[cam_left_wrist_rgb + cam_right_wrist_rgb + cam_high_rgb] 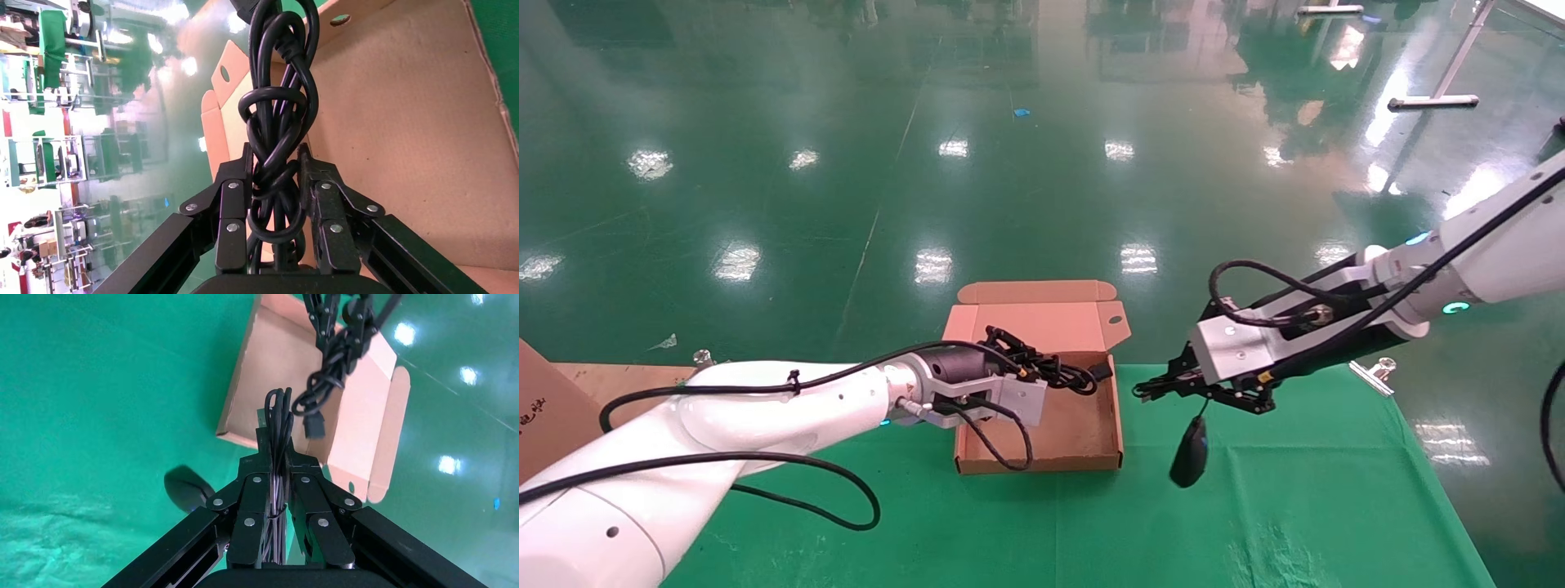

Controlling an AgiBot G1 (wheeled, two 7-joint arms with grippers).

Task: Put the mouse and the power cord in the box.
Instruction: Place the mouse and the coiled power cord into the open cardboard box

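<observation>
The brown cardboard box (1079, 433) lies open on the green cloth, its lid (1042, 314) folded back at the far side. My left gripper (1046, 371) hovers over the box's far half, shut on the bundled black power cord (1068, 374). In the left wrist view the power cord (278, 79) is pinched at my gripper (276, 160), above the box floor (404, 141). To the right of the box, my right gripper (1147, 390) is shut on the mouse's folded thin cable (280, 416). The black mouse (1191, 453) dangles below it, just over the cloth.
The green cloth (1295, 506) covers the table, and a metal clip (1373, 371) holds it at the far right edge. A brown cardboard piece (543, 408) stands at the left. Shiny green floor lies beyond the table.
</observation>
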